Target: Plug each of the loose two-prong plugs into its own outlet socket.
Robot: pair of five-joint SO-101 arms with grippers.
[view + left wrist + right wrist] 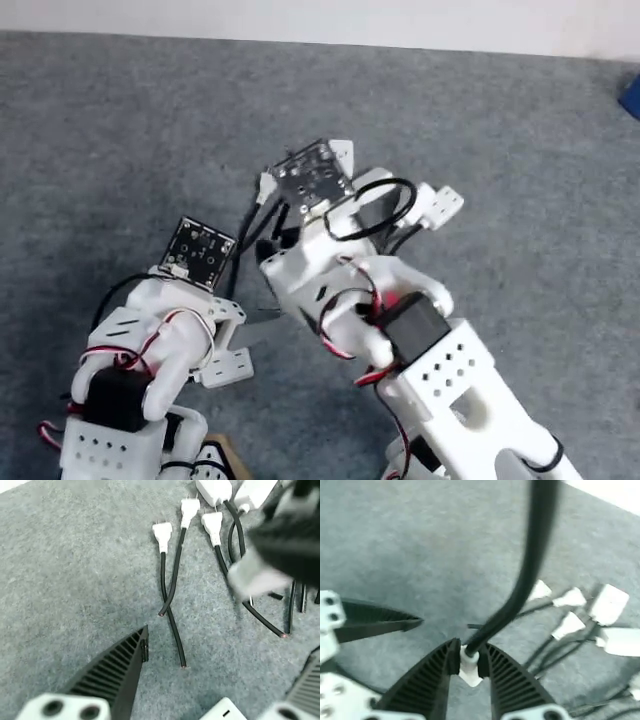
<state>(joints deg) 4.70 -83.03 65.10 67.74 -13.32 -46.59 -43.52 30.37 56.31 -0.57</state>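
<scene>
My right gripper [468, 651] is shut on a white two-prong plug [469, 666], held above the carpet; its black cable [530, 565] curves up past the camera. In the left wrist view this gripper is a blurred dark shape [285, 545] with the white plug [252, 577] below it. Three loose white plugs [162, 530] [190, 507] [212, 522] lie on the carpet with short black cables. Two white outlet sockets [215, 490] [255, 492] sit just beyond them. My left gripper [227, 645] hangs open over the cables' cut ends, nothing between its fingers [125, 665].
Grey carpet [120, 130] covers the whole surface. The right arm [330, 270] stands beside the left arm [150, 340], close together. Two white sockets lie past the right arm. More black cable ends [295, 605] lie under the right gripper. A blue object [632, 95] is at the far right edge.
</scene>
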